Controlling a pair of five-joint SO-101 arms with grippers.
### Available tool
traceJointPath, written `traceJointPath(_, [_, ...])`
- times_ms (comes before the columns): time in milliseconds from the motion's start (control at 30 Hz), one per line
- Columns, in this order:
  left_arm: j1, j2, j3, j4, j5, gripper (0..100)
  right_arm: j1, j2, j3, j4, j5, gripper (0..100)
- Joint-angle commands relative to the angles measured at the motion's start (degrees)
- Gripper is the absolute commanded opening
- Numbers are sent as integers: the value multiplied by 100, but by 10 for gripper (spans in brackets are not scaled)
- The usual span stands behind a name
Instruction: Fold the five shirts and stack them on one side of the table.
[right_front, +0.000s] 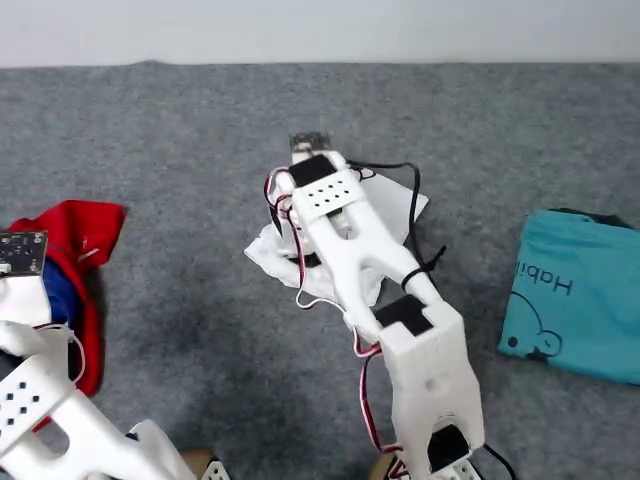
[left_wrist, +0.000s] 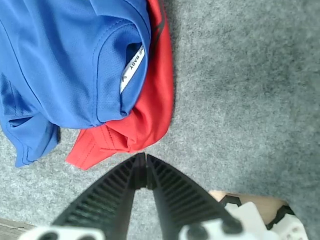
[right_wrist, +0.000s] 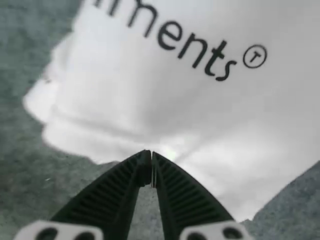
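Right gripper (right_wrist: 151, 170) is hanging with its two black jaws clenched tip to tip, directly at the edge of the white shirt (right_wrist: 200, 100); whether any fabric is being pinched between them cannot be told. That shirt is lying crumpled near the middle of the grey table covering (right_front: 180, 150), and in the high view the right arm (right_front: 400, 300) is stretching across it, hiding much of the cloth. Black lettering is showing on the shirt in the right wrist view. Left gripper (left_wrist: 145, 170) is likewise showing jaws pressed together with nothing between them, and is hovering over bare grey covering just beside the hem of the red shirt (left_wrist: 157, 100). The blue shirt (left_wrist: 60, 60) is lying on top of the red one, its collar label facing up, and the pair is sitting at the left edge of the table. The teal shirt (right_front: 575, 290) is lying flat at the right edge, well apart from the white one, with dark print facing up.
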Motion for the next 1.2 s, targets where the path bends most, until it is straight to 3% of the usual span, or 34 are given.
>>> traceJointPath(0, [26, -123, -75, 62, -53, 5, -66, -629, -308, -75, 273, 9])
traceJointPath(300, [26, -123, -66, 62, -53, 5, -356, 171, -299, -1516, 774, 9])
traceJointPath(600, [26, -123, -48, 62, -44, 5, -954, 576, -308, -2185, 914, 9])
traceJointPath(733, [26, -123, -31, 62, -44, 5, -919, 330, -484, -2026, 914, 9])
traceJointPath(1033, [44, -123, -31, 62, -44, 5, -75, -180, -844, -1077, 888, 9])
traceJointPath(1167, [422, -123, -31, 105, -35, 5, 312, -330, -844, -708, 501, 9])
